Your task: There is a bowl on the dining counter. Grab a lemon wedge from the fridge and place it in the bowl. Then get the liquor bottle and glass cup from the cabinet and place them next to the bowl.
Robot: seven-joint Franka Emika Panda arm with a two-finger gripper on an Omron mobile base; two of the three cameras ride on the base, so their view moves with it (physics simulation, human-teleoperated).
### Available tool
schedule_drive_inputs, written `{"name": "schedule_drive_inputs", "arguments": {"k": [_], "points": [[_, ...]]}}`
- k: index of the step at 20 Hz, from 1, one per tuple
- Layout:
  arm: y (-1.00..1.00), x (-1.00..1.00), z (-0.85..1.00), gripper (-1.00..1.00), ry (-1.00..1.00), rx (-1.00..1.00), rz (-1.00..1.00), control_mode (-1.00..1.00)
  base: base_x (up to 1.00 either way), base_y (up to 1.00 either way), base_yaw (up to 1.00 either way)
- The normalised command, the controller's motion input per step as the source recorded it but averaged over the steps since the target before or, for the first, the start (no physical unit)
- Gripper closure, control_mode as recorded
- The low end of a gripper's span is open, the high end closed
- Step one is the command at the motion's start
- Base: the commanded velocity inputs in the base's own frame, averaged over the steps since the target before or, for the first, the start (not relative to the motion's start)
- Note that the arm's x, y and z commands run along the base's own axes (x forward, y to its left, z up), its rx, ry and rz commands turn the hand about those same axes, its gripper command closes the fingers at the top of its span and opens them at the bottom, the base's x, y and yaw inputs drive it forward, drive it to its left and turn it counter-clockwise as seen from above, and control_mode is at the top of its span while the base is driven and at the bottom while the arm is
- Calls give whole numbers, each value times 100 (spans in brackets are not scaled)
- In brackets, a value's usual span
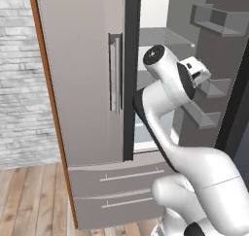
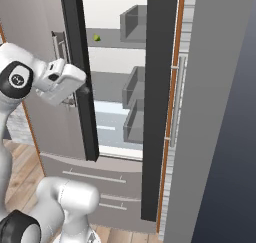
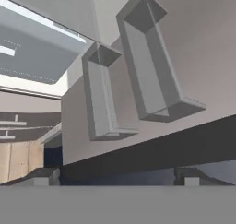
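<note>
Left base view, left to right: white brick wall (image 1: 19,75), wood plank floor (image 1: 29,196), closed left fridge door (image 1: 82,75) with vertical handle (image 1: 115,72), two drawers (image 1: 126,181) below, then open fridge interior with shelves (image 1: 160,36). Right fridge door (image 1: 214,60) swung open, door bins (image 1: 219,21) on inner face. White arm (image 1: 170,84) raised in front of the opening. Right base view adds what the left lacks: small green lemon wedge (image 2: 97,37) lying on upper shelf, well apart from the hand; gripper (image 2: 84,92) at the dark door edge, holding nothing. Hand view: two door bins up close, fingertips (image 3: 44,177) spread wide at the bottom, jaws released, nothing between.
</note>
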Motion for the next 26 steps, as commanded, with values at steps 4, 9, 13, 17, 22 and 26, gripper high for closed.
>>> {"name": "schedule_drive_inputs", "arguments": {"k": [4,9,13,17,22,26], "points": [[100,-7,-1,-100,-19,21,6,-100,0,0,0],[93,9,0,-100,-15,25,18,-100,0,0,0],[50,41,5,-100,-6,23,24,-100,0,0,0],[20,59,1,-100,-4,17,22,-100,0,0,0],[18,39,0,-100,-14,4,11,-100,0,0,0],[20,47,0,-100,-3,2,5,-100,0,0,0]]}}
